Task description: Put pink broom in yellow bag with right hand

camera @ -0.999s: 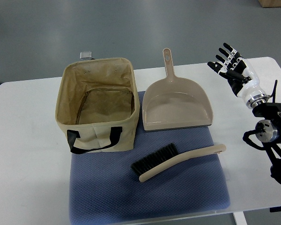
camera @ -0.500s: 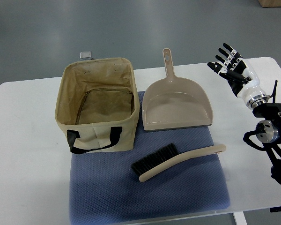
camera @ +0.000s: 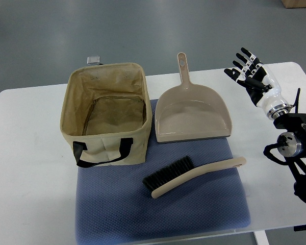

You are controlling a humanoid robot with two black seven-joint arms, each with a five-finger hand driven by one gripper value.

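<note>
Well apart from the spread fingers [camera: 243, 65] lies the broom [camera: 194, 175].

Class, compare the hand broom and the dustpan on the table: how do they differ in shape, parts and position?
The beige hand broom with black bristles is long, slim and slightly curved; the beige plastic dustpan is a wide, shallow scoop. The hand broom carries bristles at one end; the dustpan has none. The hand broom lies nearer the camera, its handle pointing right; the dustpan's handle points away. Both rest on the blue mat and share one colour.
</note>
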